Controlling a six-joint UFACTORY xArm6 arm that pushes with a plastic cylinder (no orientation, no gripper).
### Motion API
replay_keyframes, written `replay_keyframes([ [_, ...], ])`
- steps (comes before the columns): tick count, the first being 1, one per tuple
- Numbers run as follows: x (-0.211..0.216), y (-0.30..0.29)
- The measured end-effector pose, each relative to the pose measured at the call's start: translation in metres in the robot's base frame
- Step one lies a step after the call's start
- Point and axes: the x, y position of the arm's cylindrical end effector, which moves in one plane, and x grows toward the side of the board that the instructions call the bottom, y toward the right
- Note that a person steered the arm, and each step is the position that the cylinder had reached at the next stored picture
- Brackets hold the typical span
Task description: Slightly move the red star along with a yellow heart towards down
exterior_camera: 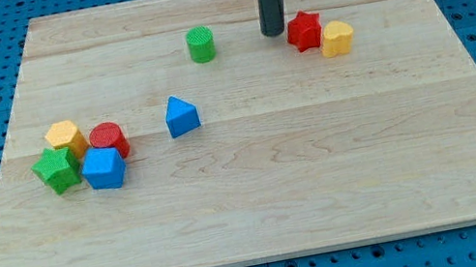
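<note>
The red star [303,31] lies near the board's top right, touching the yellow heart [336,38] on its right and slightly lower. My tip [274,33] stands just left of the red star, very close to it, with the dark rod rising out of the view's top. A green cylinder [201,44] sits to the left of the tip.
A blue triangle [181,116] lies left of the board's centre. At the view's left is a cluster: a yellow hexagon [67,137], a red cylinder [108,140], a green star [57,170] and a blue cube [105,169]. The wooden board [326,187] lies on blue pegboard.
</note>
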Motion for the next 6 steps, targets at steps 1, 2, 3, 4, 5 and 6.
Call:
replay_keyframes([
  [1,0.009,0.041],
  [2,0.055,0.076],
  [3,0.033,0.094],
  [4,0.018,0.045],
  [5,0.043,0.037],
  [6,0.046,0.049],
])
